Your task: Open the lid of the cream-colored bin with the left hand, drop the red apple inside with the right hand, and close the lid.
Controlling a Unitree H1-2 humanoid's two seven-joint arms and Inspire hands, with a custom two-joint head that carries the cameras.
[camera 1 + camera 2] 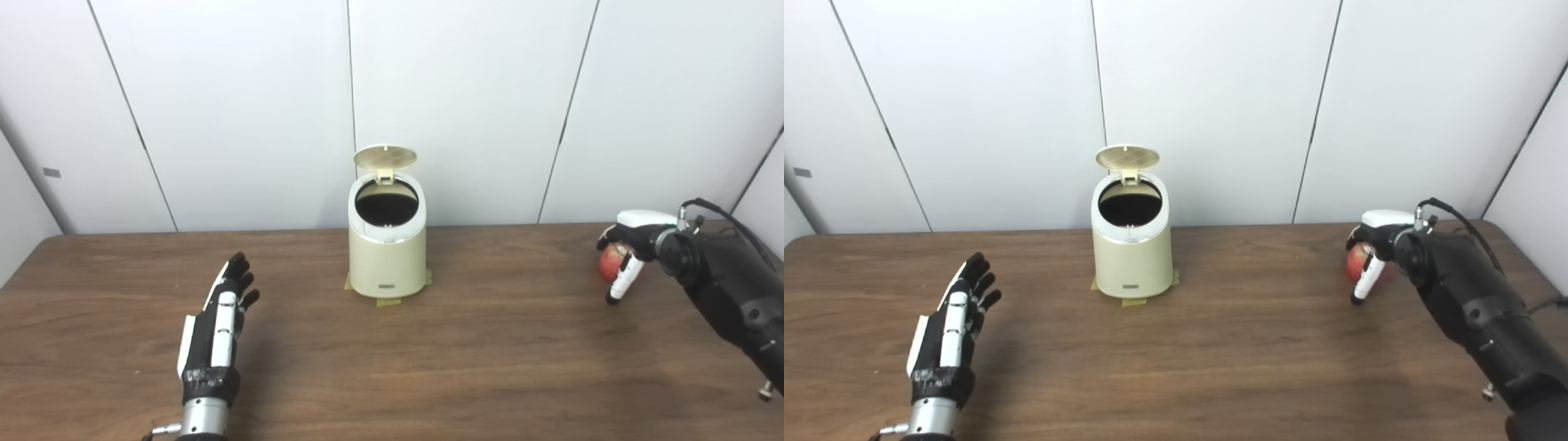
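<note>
- Left eye view: cream-colored bin (387,257) stands upright at mid-table, toward the back edge of the wooden table (465,355). Strips of tape (388,301) show under its base.
- Lid (385,157) is swung up and back on its hinge; the dark round opening faces the camera.
- Left hand (222,312) is held well above the table, well apart from the bin on its left, fingers straight and spread, holding nothing.
- Right hand (628,251) is far to the right, near the table's back edge, fingers curled around the red apple (612,262); one white finger points down beside the fruit. The apple is resting on the wood.
- Right eye view: same layout. Bin (1131,254) with lid (1127,157) raised, white wall panels (1213,92) behind.
- Left hand (952,324) flat and released, empty.
- Right hand (1375,248) wraps the apple (1358,260), well apart from the bin.
</note>
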